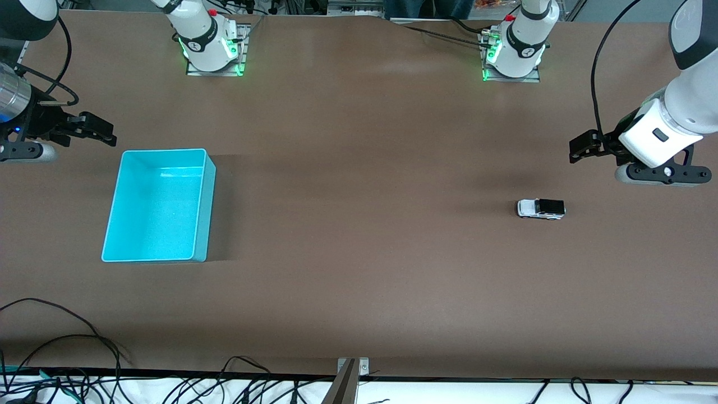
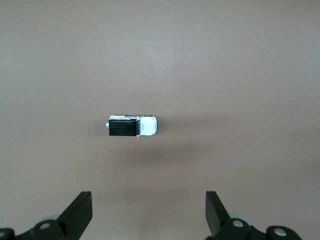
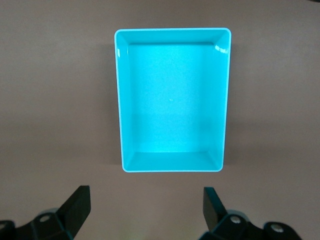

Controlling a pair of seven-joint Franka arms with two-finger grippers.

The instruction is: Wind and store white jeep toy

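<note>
White jeep toy is sitting untouched; we are judging it light, rigid, slippery, best pinched across its flanks. Left gripper and right gripper are hovering agape.

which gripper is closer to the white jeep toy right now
Left. The left gripper hangs open above the table at the left arm's end, close to the white jeep toy. The right gripper is open by the cyan bin, at the right arm's end.

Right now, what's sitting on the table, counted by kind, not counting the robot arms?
Toy cars: 1, the white jeep toy, toward the left arm's end.
Bins: 1, the cyan bin, toward the right arm's end, nothing in it.
Total: 2
</note>
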